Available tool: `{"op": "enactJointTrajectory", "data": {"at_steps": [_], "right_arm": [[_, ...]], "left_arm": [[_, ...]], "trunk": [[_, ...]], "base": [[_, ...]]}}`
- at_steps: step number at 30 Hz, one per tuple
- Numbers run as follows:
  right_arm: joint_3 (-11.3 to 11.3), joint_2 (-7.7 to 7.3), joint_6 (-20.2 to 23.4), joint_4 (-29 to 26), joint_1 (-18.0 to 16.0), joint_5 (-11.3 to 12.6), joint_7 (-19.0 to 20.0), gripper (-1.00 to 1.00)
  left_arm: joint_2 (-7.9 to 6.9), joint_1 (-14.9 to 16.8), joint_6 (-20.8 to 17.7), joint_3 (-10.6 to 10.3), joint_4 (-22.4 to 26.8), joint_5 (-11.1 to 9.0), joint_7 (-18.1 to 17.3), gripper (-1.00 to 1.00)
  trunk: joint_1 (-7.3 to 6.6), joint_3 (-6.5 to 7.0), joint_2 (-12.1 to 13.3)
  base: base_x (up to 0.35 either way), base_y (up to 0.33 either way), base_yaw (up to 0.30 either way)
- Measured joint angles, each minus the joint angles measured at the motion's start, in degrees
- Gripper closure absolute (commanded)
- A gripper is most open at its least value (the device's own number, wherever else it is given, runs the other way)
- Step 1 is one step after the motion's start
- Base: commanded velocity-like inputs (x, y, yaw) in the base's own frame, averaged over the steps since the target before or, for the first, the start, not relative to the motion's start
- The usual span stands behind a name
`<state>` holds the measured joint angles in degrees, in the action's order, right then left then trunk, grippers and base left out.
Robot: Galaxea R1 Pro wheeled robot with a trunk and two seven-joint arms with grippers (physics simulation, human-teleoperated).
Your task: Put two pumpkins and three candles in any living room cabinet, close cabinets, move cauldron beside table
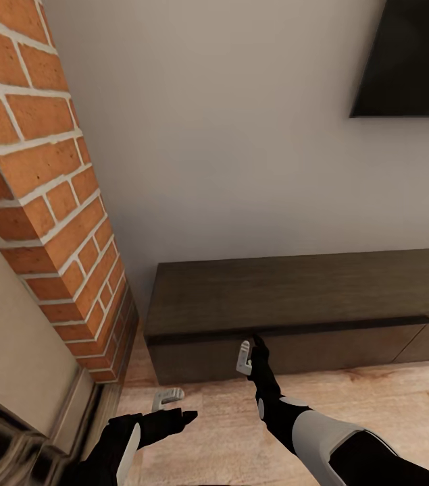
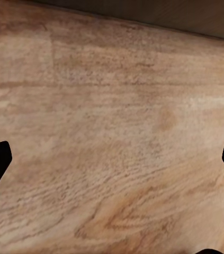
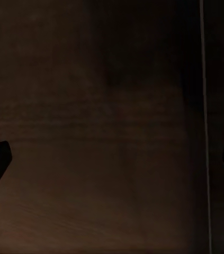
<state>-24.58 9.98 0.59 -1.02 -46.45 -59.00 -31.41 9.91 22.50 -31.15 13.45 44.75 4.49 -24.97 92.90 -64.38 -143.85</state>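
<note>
Right gripper (image 1: 246, 358) seemingly against cabinet (image 1: 295, 304)

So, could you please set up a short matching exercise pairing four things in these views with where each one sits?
Things:
1. cabinet
2. brick fireplace
3. television
4. right gripper

Places:
A. on the wall, upper right of the head view
B. close in front of the cabinet's front
C. at the left, beside the cabinet's end
D. on the plank floor along the wall

Pairs: 1-D, 2-C, 3-A, 4-B
</note>
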Motion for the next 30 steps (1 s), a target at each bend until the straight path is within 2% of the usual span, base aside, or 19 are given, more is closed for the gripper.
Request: {"op": "enactJointTrajectory", "data": {"at_steps": [14, 15, 18, 21, 24, 26, 30], "right_arm": [[-0.3, -0.02, 0.0, -0.2, 1.0, 0.0, 0.0, -1.00], [-0.3, -0.02, 0.0, -0.2, 1.0, 0.0, 0.0, 1.00], [-0.9, -0.24, 0.0, -0.2, 0.8, -0.1, 0.0, 1.00], [-2.5, -0.80, 0.0, -0.2, 0.4, -0.5, 0.0, 1.00], [-2.8, -0.93, 0.0, -0.2, 0.0, -0.1, -0.2, 1.00], [-3.7, -0.92, 0.0, -0.2, 0.0, 1.1, -0.2, 1.00], [-3.4, -0.56, 0.0, -0.3, 0.0, 3.4, -0.2, 1.00]], "left_arm": [[0.00, 0.0, -0.1, 0.1, 0.0, 0.0, 0.0, -1.00], [0.00, 0.0, -0.1, 0.1, 0.0, 0.0, 0.0, -1.00], [0.00, 0.0, -0.1, 0.1, 0.0, -0.1, 0.0, -1.00], [0.00, 0.0, -0.1, 0.1, 0.0, -0.2, 0.0, -1.00], [0.00, 0.0, -0.1, 0.1, -0.1, -0.2, 0.0, -1.00], [0.00, 0.0, -0.1, 0.1, -0.1, -0.2, 0.0, -1.00], [0.00, 0.0, 0.0, 0.1, -0.1, -0.2, 0.0, -1.00]], "trunk": [[-0.02, -0.01, 0.0], [-0.02, -0.01, 0.0], [-0.14, -0.01, 0.0], [-0.43, -0.01, 0.0], [-0.71, 0.00, 0.0], [-0.70, -0.01, 0.0], [-0.73, 0.00, 0.0]], "base": [[0.054, 0.000, 0.000], [0.004, 0.000, 0.000], [0.002, 0.000, 0.000], [0.000, 0.000, 0.000], [0.000, 0.000, 0.000], [0.000, 0.000, 0.000], [0.000, 0.000, 0.000]]}}
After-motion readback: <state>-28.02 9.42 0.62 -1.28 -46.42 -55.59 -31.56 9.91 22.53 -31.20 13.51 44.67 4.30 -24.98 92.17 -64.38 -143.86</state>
